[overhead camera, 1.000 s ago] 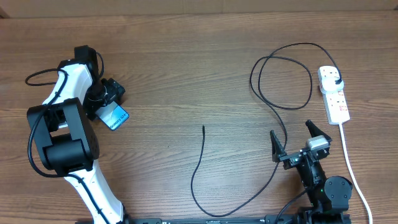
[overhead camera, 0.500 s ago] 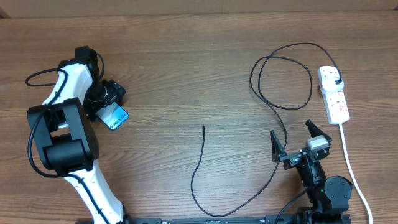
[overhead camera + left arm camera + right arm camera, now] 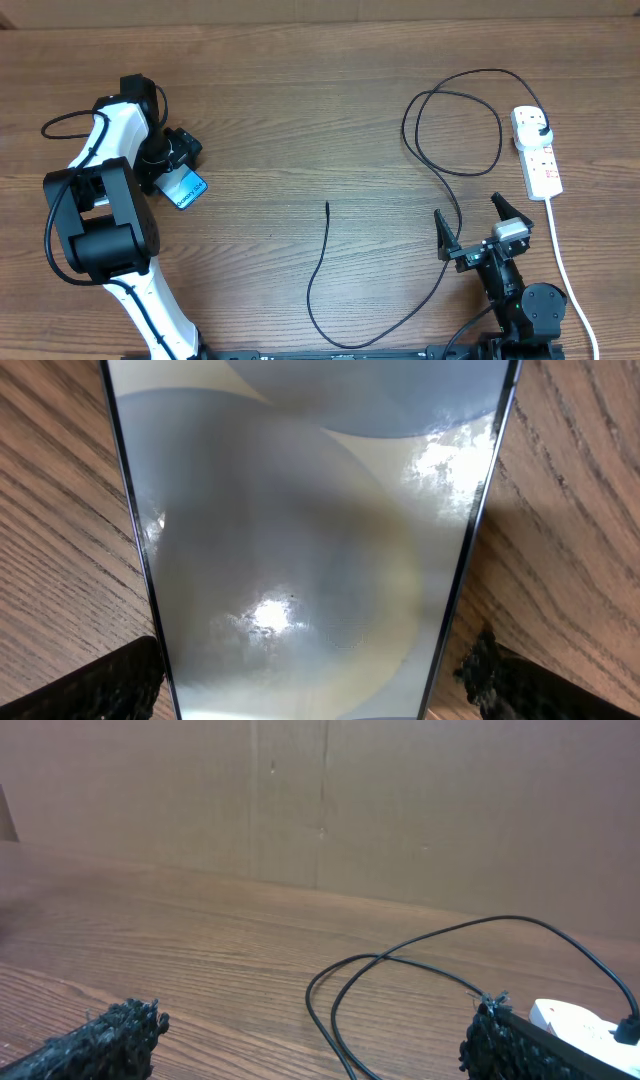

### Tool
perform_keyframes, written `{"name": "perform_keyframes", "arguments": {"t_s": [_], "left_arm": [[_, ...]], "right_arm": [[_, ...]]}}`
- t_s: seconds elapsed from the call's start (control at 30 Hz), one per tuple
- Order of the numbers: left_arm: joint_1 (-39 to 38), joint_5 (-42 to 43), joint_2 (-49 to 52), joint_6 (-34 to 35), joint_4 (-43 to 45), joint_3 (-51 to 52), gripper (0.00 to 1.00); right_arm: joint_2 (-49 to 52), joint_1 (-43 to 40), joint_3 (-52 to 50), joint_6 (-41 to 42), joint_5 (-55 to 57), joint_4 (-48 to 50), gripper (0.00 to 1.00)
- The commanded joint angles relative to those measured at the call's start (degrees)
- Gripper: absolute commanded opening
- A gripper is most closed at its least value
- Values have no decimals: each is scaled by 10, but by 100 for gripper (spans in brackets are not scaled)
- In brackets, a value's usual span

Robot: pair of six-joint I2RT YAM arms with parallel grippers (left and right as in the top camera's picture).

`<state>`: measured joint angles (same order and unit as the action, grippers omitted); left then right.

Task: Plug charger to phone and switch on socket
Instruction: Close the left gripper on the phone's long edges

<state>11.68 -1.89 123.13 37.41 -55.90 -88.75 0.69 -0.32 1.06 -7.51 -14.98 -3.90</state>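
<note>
Only small white text [image 3: 185, 200] marks the blue phone [image 3: 182, 187].

Seemingly no change anywhere since before.

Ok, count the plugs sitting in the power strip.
1: a white plug in the power strip's far outlet, with the charger cable running from it. The remaining outlets look empty from overhead.
</note>
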Motion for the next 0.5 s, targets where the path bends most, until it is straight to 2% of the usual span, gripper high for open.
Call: {"name": "perform_keyframes", "arguments": {"t_s": [0.0,0.47], "left_arm": [[0,-10,13,5,-11,20,100],[0,0,13,5,-13,20,100]], "right_arm": [[-5,3,-6,-1,3,3,100],[-5,3,-6,-1,3,3,100]]}}
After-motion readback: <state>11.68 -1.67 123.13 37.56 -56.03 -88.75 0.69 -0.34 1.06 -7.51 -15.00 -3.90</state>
